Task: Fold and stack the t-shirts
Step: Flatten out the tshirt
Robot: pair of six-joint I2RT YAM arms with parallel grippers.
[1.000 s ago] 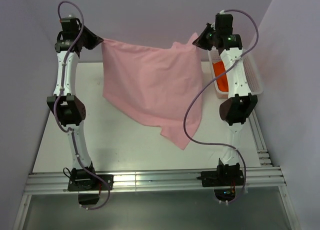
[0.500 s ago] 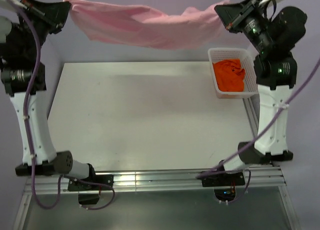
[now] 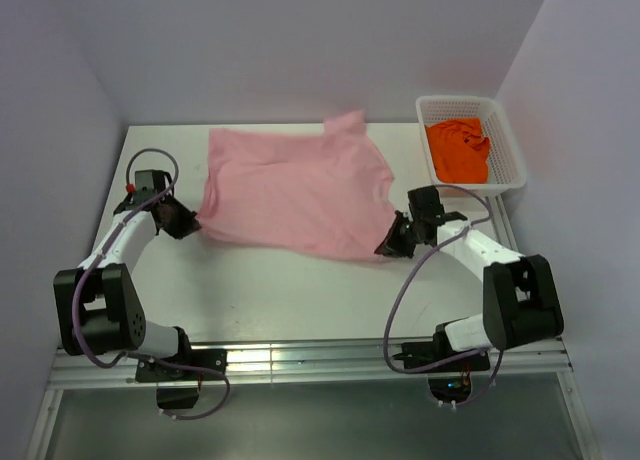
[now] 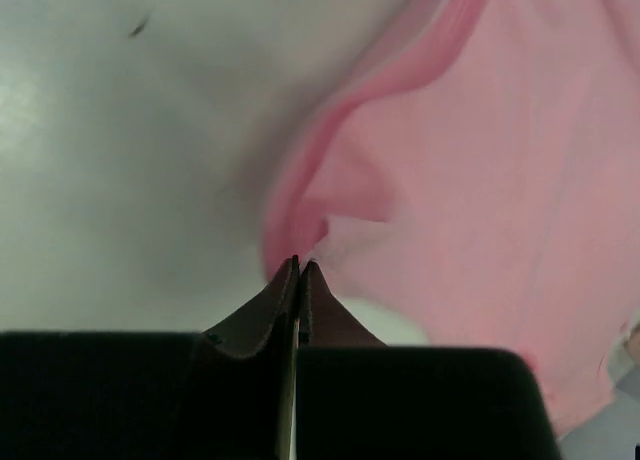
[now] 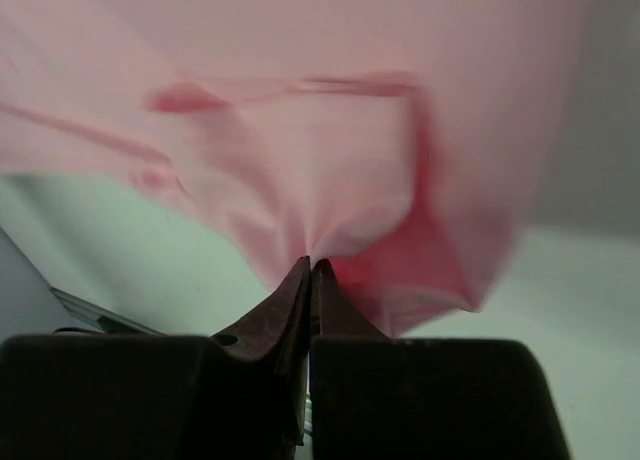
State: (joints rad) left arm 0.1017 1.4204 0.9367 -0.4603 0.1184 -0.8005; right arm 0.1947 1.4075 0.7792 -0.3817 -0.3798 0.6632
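Pressed tip to tip at bottom centre, pinching a puckered fold of pale pink t-shirt [image 5: 300, 160]. Fans up and outward from the jaws, creased, blurred toward edges. Backed by pale tabletop [image 5: 590, 320] at lower corners.

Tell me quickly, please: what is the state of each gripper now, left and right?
The left gripper: closed, fingers pinching an edge of the pink t-shirt.
The right gripper: closed, fingers pinching the same pink t-shirt.
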